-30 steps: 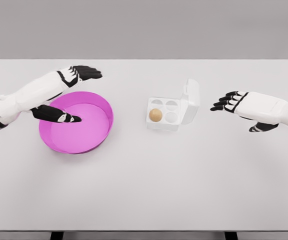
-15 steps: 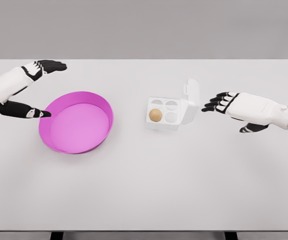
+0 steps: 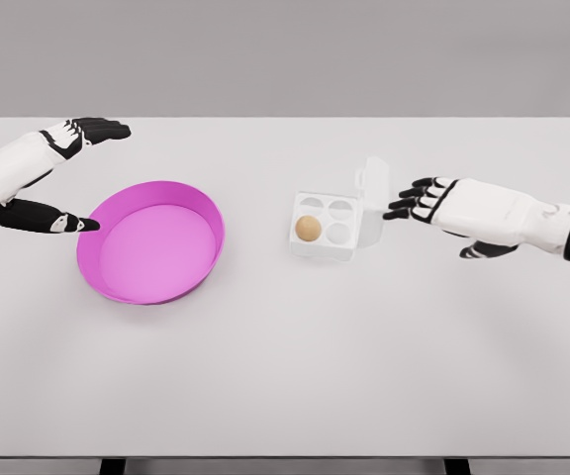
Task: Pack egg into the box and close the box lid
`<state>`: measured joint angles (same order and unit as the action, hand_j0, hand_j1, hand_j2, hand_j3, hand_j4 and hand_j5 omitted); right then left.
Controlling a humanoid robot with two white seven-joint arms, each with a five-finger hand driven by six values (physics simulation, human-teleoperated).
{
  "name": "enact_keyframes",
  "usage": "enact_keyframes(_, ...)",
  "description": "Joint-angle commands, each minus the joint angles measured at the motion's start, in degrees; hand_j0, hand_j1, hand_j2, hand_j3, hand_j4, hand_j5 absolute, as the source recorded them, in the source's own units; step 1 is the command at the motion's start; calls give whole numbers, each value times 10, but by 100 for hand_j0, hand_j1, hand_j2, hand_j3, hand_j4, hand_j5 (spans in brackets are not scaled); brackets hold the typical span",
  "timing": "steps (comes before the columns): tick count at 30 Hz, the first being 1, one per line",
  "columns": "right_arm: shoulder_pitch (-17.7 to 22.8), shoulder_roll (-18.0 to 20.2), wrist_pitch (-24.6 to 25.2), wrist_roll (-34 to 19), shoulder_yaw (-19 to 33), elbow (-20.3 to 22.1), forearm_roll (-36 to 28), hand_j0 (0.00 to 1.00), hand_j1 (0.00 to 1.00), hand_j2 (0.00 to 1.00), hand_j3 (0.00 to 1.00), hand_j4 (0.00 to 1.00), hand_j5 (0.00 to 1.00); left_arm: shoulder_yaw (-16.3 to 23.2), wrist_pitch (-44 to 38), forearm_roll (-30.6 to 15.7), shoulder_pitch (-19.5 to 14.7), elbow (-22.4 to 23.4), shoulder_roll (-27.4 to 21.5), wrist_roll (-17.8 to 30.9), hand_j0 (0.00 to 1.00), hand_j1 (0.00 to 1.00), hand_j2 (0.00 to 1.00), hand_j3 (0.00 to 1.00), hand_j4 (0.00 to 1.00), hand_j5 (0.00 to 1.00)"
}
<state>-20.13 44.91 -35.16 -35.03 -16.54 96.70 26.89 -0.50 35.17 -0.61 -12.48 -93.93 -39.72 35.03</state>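
On the white bench [image 3: 285, 376], one egg sits in an open box between two spread robot hands.

Wide bare surface lies in front of everything, toward the near edge; the things sit in the middle band, well clear of all edges. One pink bowl [image 3: 152, 241] stands left of centre, holding nothing. One white box [image 3: 327, 225] with four cups stands right of centre, its lid [image 3: 372, 198] raised on the right side. One egg [image 3: 308, 229] rests in the near-left cup; the other three cups are bare. The right robot hand [image 3: 424, 201] is released, fingers extended, fingertips just beside or touching the lid's outer face; contact cannot be told. The left robot hand [image 3: 57, 173] hovers near the left bench edge beside the bowl's rim, fingers and thumb spread apart, grasping nothing.
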Motion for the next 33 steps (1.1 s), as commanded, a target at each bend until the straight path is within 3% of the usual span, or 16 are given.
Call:
enact_keyframes(1, 0, 0, 2, 0, -8, 12, -3, 100, 100, 100, 100, 100, 100, -2, -2, -4, 0, 0, 0, 0, 100, 100, 100, 100, 100, 100)
enact_keyframes(5, -2, -6, 2, 0, -11, 38, -3, 100, 100, 100, 100, 100, 100, -6, -2, -4, 0, 1, 0, 0, 100, 100, 100, 100, 100, 100)
enact_keyframes(17, -39, -40, 2, 0, -45, 37, -3, 100, 100, 100, 100, 100, 100, -6, -2, -4, 0, 2, 1, 0, 100, 100, 100, 100, 100, 100)
enact_keyframes(20, -39, -69, 2, 0, -58, 36, -3, 100, 100, 100, 100, 100, 100, -6, -2, -4, 0, 1, 1, 0, 100, 100, 100, 100, 100, 100)
enact_keyframes(23, -47, -67, 2, 0, -56, 34, -3, 100, 100, 100, 100, 100, 100, -6, -2, -4, 0, 1, 1, 0, 100, 100, 100, 100, 100, 100)
enact_keyframes(26, -47, -60, 2, 0, -7, 0, -15, 100, 100, 100, 100, 100, 100, -6, -2, -4, 0, 1, 1, 0, 100, 100, 100, 100, 100, 100)
enact_keyframes(27, -30, -61, 2, 0, 48, -40, -32, 100, 100, 100, 100, 100, 100, -6, -2, -4, 0, 1, 1, 0, 100, 100, 100, 100, 100, 100)
enact_keyframes(28, -14, -60, 2, 0, 62, -60, -39, 100, 100, 100, 100, 100, 100, -6, -2, -4, 0, 1, 1, 0, 100, 100, 100, 100, 100, 100)
enact_keyframes(30, -5, -51, 2, 0, 71, -87, -40, 100, 100, 100, 100, 100, 100, -6, -2, -4, 0, 1, 1, 0, 100, 100, 100, 100, 100, 100)
enact_keyframes(33, 2, -49, 2, 0, 70, -85, -40, 100, 100, 100, 100, 100, 100, -6, -2, -4, 0, 1, 1, 0, 100, 100, 100, 100, 100, 100)
